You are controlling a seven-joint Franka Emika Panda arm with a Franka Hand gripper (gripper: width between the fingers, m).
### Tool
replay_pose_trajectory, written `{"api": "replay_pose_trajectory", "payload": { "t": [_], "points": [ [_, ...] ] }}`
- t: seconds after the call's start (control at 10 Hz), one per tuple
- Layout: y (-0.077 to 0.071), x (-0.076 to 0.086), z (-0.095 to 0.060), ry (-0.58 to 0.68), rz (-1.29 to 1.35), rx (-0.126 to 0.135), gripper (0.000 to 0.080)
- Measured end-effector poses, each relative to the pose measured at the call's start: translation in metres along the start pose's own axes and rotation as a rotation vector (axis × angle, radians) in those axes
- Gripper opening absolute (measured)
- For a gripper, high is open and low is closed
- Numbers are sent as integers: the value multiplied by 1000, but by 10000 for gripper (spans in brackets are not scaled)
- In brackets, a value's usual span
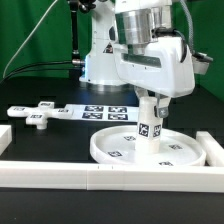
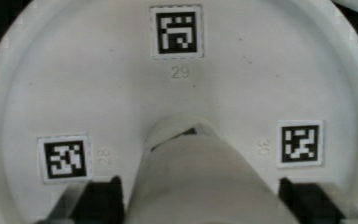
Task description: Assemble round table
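Standing upright near the ctr of the round disc (image 1: pixel 105 148), the short leg (image 1: pixel 151 128) has its base on the disc's floor. Claw (image 1: pixel 150 106) is clenched on the leg's upper part. In the wrist view, fingers (image 2: pixel 101 196) press it from both sides, w/ tagged disc floor beyond. Disc lies on the black surface (image 1: pixel 40 145), near the front rail (image 1: pixel 100 176) and side rail (image 1: pixel 214 150). Cross-shaped foot (image 1: pixel 38 113) lies well apart toward the exterior view's left. Marker board (image 1: pixel 100 112) lies just beside the foot, behind the disc.
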State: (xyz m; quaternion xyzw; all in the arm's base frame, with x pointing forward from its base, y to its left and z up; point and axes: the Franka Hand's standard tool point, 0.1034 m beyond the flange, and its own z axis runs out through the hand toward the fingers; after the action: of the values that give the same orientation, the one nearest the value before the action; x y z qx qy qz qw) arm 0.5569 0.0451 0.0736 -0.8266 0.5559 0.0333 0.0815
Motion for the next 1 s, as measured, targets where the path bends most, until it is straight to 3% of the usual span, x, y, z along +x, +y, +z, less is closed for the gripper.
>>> {"api": "replay_pose_trajectory", "payload": {
  "t": [0.1,0.3,0.8,1.0],
  "points": [
    [-1,0,0,4,-47,3,609],
    [-2,6,-3,15,-256,16,642],
    [-2,6,-2,19,-644,7,649],
    [-7,7,-2,42,-893,-20,649]
  ]
}}
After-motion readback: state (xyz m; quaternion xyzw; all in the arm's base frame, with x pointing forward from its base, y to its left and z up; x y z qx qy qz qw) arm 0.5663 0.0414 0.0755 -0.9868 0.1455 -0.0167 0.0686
